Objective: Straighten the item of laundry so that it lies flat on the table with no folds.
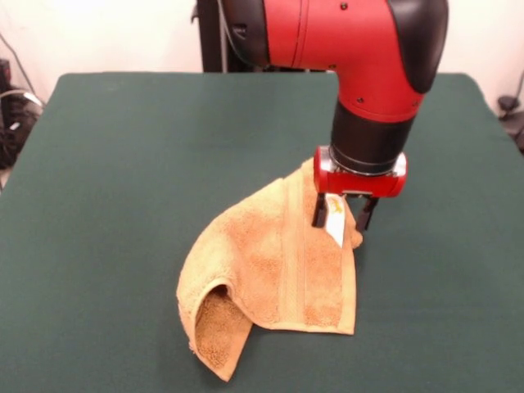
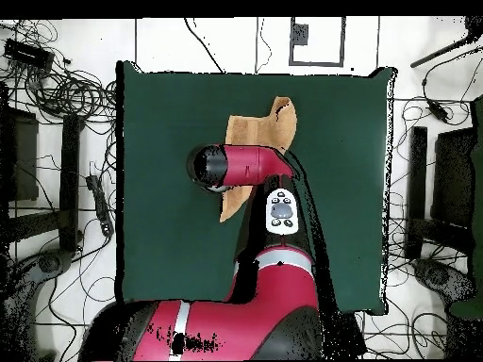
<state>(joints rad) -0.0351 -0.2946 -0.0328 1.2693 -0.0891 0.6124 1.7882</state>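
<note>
The towel (image 1: 274,270) lies about midway across the green surface (image 1: 123,205), towards its near edge in the front view. It is not flat. The left portion is doubled over, and at the near-left corner a loose flap curls under to form an open pocket. A woven band runs along the right portion, and the near-right corner lies square on the cloth. The far-right corner lies at the gripper (image 1: 344,214), beside the white label (image 1: 334,219) with yellow print. The two dark jaws point downward and stand on either side of that edge and label, wide open and not pinching the towel. The red arm (image 1: 360,49) descends from above to this point. In the overhead view the arm (image 2: 247,166) covers the middle of the towel (image 2: 269,127), leaving large parts on both sides visible.

Judged stage: open jaws at a corner, with the unfolding only begun. The next move likely calls for gripping the corner and drawing it away from the folded left side, keeping it low, so the doubled layer slides open. The curled near-left flap would then need a separate grasp.
</note>
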